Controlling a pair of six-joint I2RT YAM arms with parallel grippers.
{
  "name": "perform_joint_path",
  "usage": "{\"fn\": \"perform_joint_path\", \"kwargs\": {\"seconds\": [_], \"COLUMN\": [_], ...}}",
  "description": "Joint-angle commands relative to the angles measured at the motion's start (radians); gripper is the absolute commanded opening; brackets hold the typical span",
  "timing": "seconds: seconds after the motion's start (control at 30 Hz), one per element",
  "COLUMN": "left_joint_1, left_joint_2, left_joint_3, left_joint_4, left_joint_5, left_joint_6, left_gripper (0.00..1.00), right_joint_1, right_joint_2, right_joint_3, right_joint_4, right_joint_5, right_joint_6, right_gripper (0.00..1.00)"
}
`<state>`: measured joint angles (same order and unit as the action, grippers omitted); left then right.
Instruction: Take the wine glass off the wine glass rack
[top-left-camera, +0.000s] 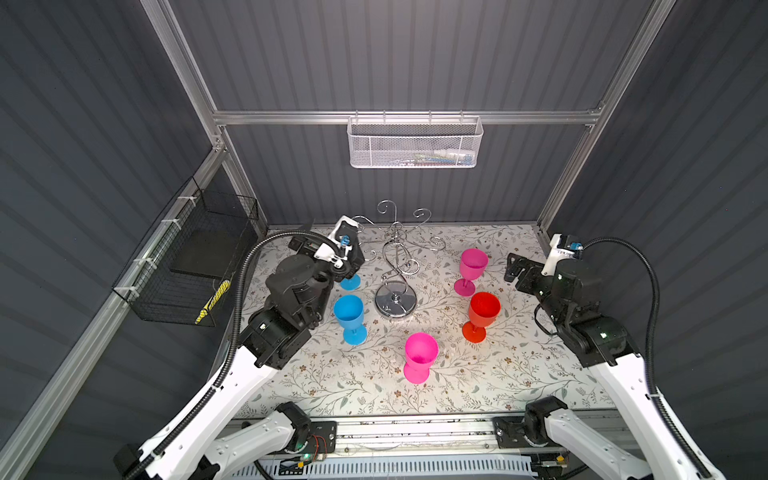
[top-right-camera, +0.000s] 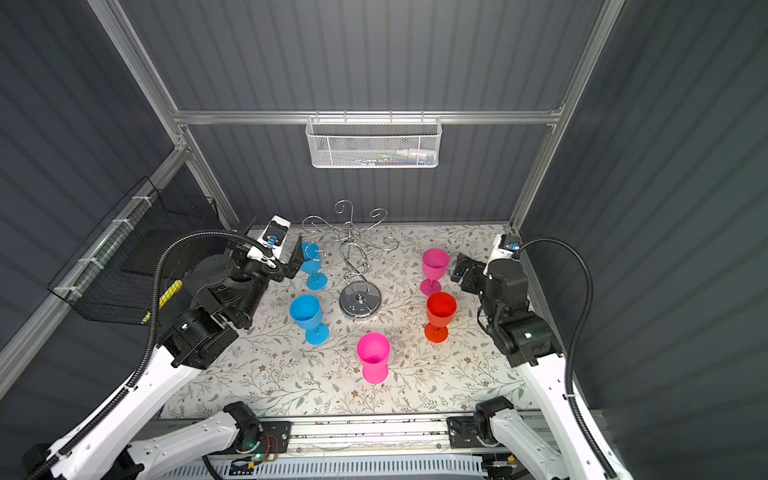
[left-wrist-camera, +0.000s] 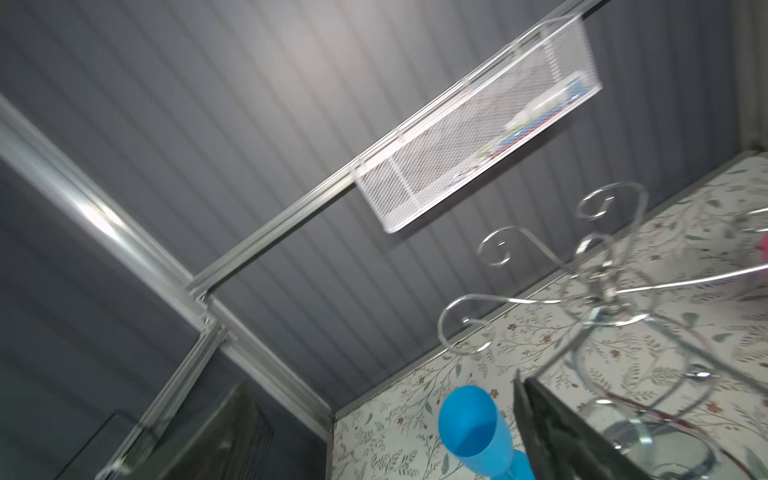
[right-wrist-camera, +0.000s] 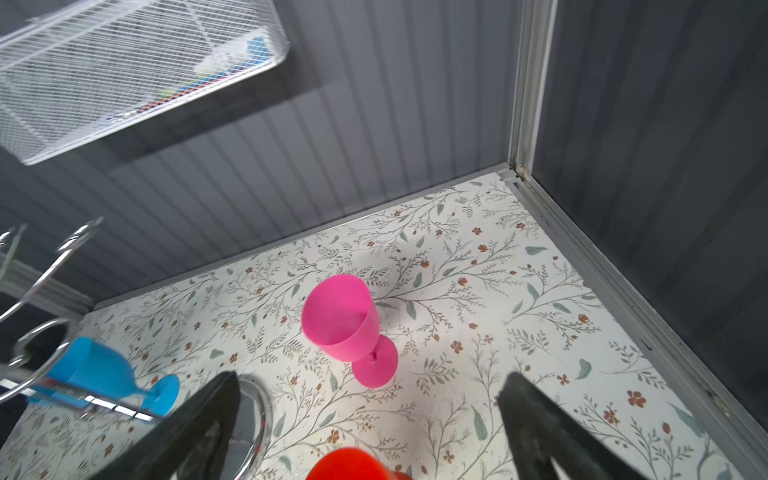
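Spreading across the whole floor of the cell is the floral table (top-left-camera: 478, 386), bearing everything else. Both arms are reaching in from the near corners. The left gripper (top-right-camera: 297, 259) is hanging at the far left beside a blue wine glass (top-right-camera: 311, 257); both dark fingers are showing in the left wrist view, wide of that glass and holding nothing. The right gripper (right-wrist-camera: 370, 424) is standing spread wide and empty, a pink wine glass (right-wrist-camera: 340, 320) sitting upright on the table beyond its fingers (right-wrist-camera: 536, 419), apart from them.

The wine glass rack (top-left-camera: 395, 266) is standing at mid-table toward the back, its disc base (top-left-camera: 395, 303) flat on the surface, its scroll arms bare in both top views.

Five glasses are standing upright around it: the far blue one, a nearer blue wine glass (top-left-camera: 349, 316) left of the base, a front pink wine glass (top-left-camera: 419, 357), a red wine glass (top-left-camera: 482, 313) and the far pink one at right.
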<state>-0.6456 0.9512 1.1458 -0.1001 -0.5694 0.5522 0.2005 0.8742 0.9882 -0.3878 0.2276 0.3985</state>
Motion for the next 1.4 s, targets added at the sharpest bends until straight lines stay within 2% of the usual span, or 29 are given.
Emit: {"fn": "perform_joint_path", "kwargs": {"seconds": [0.0,0.17,0.33,0.47,0.57,0.7,0.8,0.83,0.87,0.93,1.0,1.07,1.17,1.23,1.3,1.33,1.37], "left_joint_1": [0.087,0.284,0.468,0.576,0.598,0.606,0.613,0.615,0.616,0.63,0.646,0.664,0.688,0.69,0.69,0.69,0.69], "left_joint_2": [-0.017,-0.023,-0.029,0.071,0.175,0.303,0.419,0.453,0.483,0.541,0.54,0.567,0.638,0.63,0.657,0.65,0.649], "left_joint_3": [-0.088,-0.263,-0.49,-0.572,-0.606,-0.712,-0.733,-0.735,-0.741,-0.761,-0.725,-0.747,-0.764,-0.719,-0.711,-0.699,-0.696], "left_joint_4": [0.017,0.106,0.283,0.353,0.424,0.701,0.786,0.803,0.826,0.929,0.839,0.933,1.045,0.933,0.974,0.933,0.927], "left_joint_5": [0.035,0.093,0.131,0.225,0.254,0.204,0.201,0.204,0.206,0.226,0.272,0.315,0.331,0.376,0.408,0.422,0.426], "left_joint_6": [-0.126,-0.324,-0.486,-0.561,-0.568,-0.585,-0.58,-0.581,-0.584,-0.604,-0.636,-0.662,-0.716,-0.696,-0.683,-0.674,-0.671], "left_gripper": [1.0,1.0,1.0,1.0,1.0,1.0,1.0,1.0,1.0,1.0,1.0,1.0,1.0,1.0,1.0,1.0,1.0], "right_joint_1": [-0.094,-0.157,-0.197,-0.213,-0.214,-0.214,-0.214,-0.214,-0.214,-0.214,-0.215,-0.229,-0.248,-0.251,-0.254,-0.253,-0.254], "right_joint_2": [0.051,0.096,0.103,0.113,0.154,0.237,0.351,0.374,0.373,0.408,0.415,0.467,0.614,0.543,0.589,0.601,0.58], "right_joint_3": [-0.065,-0.203,-0.348,-0.502,-0.586,-0.641,-0.679,-0.667,-0.634,-0.636,-0.634,-0.677,-0.753,-0.734,-0.755,-0.765,-0.758], "right_joint_4": [0.11,0.308,0.514,0.746,0.865,0.977,1.115,1.128,1.052,1.12,1.139,1.276,1.588,1.429,1.547,1.58,1.532], "right_joint_5": [-0.16,-0.133,-0.137,-0.201,-0.164,-0.148,-0.142,-0.132,-0.128,-0.11,-0.082,-0.08,-0.066,-0.069,-0.077,-0.082,-0.081], "right_joint_6": [-0.035,-0.157,-0.224,-0.278,-0.271,-0.275,-0.269,-0.27,-0.278,-0.311,-0.334,-0.331,-0.314,-0.298,-0.308,-0.309,-0.306], "right_gripper": [0.99,0.99,0.99,0.99,0.99,0.99,0.99,0.99,0.99,0.99,0.99,0.99,0.99,0.99,0.99,0.99,0.99]}}
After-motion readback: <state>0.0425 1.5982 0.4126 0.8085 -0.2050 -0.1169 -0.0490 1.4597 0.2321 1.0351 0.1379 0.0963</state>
